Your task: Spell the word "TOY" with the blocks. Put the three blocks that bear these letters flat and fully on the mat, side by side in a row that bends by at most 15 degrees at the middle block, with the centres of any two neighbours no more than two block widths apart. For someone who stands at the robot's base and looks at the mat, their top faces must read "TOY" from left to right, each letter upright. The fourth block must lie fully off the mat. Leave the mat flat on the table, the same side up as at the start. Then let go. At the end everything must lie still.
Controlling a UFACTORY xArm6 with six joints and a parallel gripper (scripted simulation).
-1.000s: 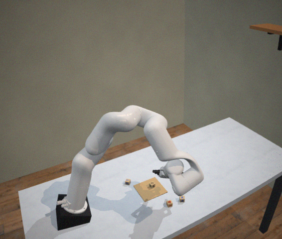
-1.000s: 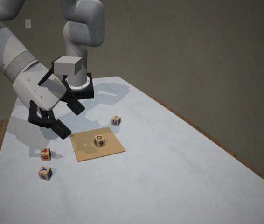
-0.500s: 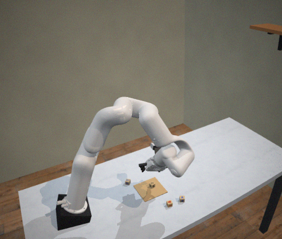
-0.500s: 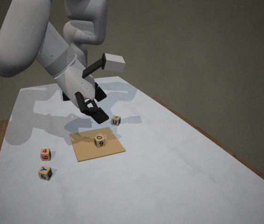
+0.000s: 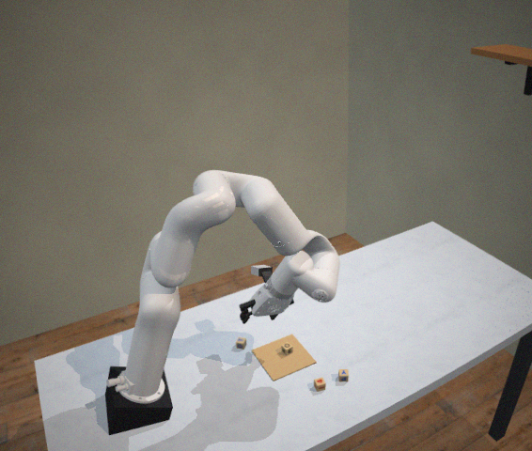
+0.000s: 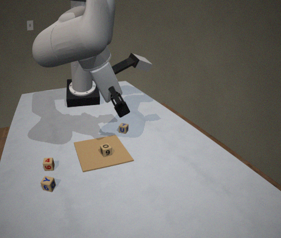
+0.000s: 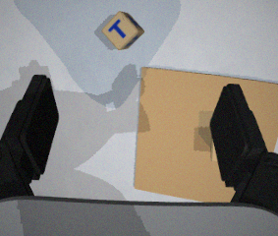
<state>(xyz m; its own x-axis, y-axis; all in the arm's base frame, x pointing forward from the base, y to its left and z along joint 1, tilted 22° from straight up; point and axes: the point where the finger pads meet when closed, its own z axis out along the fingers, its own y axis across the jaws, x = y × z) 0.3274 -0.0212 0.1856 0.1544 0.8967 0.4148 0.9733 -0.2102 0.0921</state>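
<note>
A tan mat (image 5: 283, 357) lies flat on the table. The O block (image 5: 287, 347) (image 6: 106, 149) sits on it, O on top in black. The T block (image 6: 123, 128) lies off the mat on the side toward the robot's base, with a blue T on top in the wrist view (image 7: 121, 30). The Y block (image 6: 47, 183) and a block with a red 4 on top (image 6: 48, 163) lie off the mat on the other side. My gripper (image 5: 258, 314) is open and empty. It hovers above the mat's edge (image 7: 207, 133) near the T block.
The robot's black base (image 5: 137, 408) stands near the table's left end. The arm arches over the table and casts shadows around the T block. A wooden shelf (image 5: 524, 56) hangs on the far wall, well away.
</note>
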